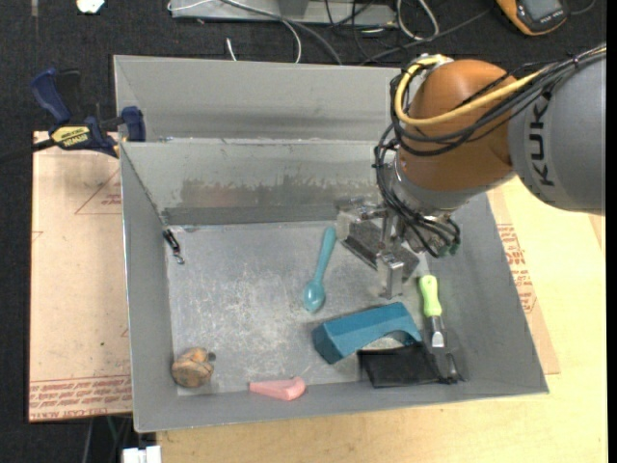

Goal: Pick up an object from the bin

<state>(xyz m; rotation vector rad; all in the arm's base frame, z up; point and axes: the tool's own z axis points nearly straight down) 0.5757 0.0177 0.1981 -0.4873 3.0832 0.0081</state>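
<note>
In the bin's right half, the jaws hang between a teal spoon and a green-handled tool; their opening cannot be told.

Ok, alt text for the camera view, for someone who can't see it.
The robot's pincer hangs in the grey bin between a blue spoon and a green-handled tool, near a blue block and black box. A pink piece and brown lump lie lower left.
</note>
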